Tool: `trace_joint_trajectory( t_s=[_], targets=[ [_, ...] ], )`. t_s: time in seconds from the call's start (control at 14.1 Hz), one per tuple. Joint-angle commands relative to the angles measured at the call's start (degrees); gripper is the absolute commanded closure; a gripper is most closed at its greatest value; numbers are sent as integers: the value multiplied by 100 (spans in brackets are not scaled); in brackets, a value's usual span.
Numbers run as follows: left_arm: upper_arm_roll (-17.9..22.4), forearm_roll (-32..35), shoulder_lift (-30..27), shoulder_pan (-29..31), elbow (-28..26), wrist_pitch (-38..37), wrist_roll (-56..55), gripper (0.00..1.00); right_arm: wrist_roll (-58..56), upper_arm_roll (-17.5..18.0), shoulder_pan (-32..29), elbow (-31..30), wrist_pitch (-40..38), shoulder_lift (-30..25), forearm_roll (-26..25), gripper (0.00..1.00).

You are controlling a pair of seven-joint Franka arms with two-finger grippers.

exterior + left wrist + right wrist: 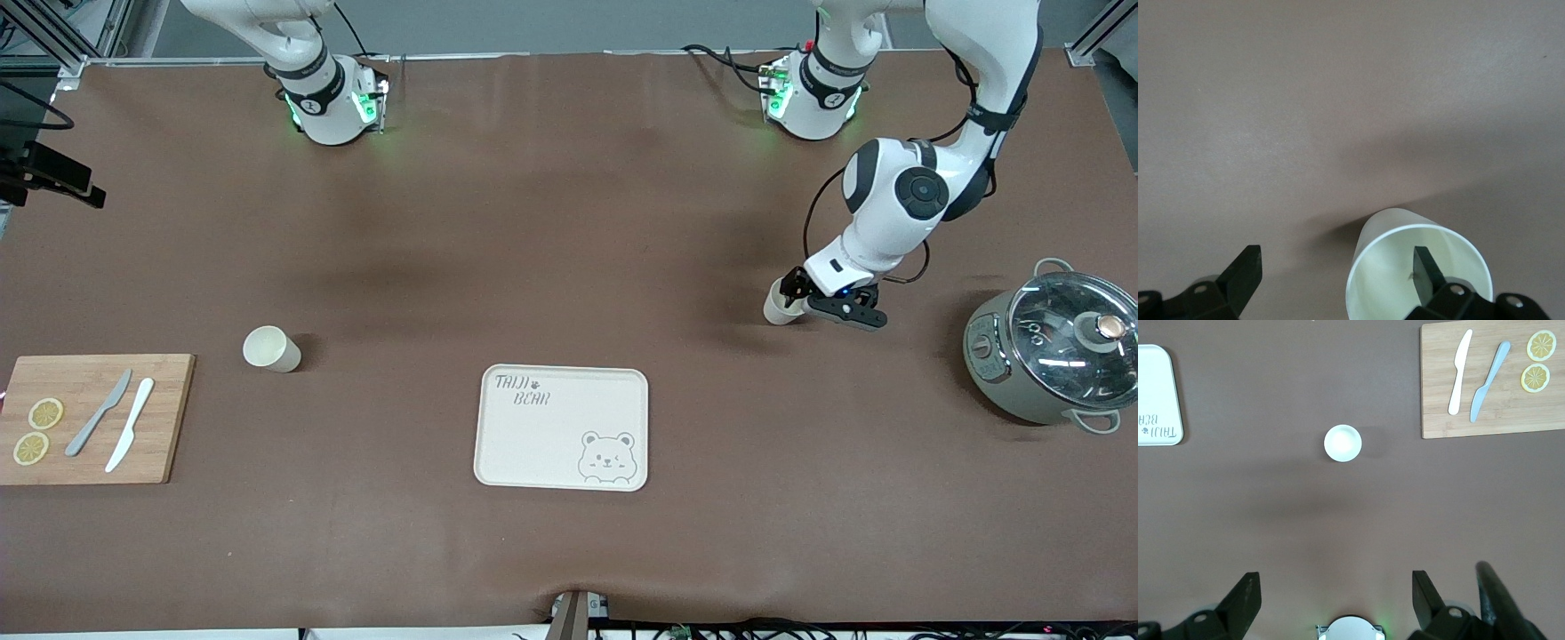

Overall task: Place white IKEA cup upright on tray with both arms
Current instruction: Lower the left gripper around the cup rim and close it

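Observation:
A white cup stands mouth-up on the brown table toward the left arm's end, farther from the front camera than the cream bear tray. My left gripper is down at this cup and open. In the left wrist view one fingertip reaches inside the cup, while the other hangs well outside it. A second white cup stands upright beside the cutting board. My right gripper is open and empty, high over the table, looking down on that cup and the tray.
A grey pot with a glass lid sits at the left arm's end of the table. At the right arm's end a wooden cutting board carries two knives and two lemon slices. The right arm's base stands by the table's top edge.

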Motion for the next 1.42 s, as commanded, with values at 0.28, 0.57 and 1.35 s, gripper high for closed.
trace_joint_trajectory(
  t_s=[0.28,0.57,1.35],
  targets=[
    [-15,23,109,101,-60,208,124,0,-61,92,-144,74,0,74,-66,0],
    [-15,23,206,93,-104,402,116,0,-35,92,-144,74,-35,74,-58,0],
    [-33,23,109,66,-175,367,-236,100,-52,92,-108,74,-44,83,-14,0]
  ],
)
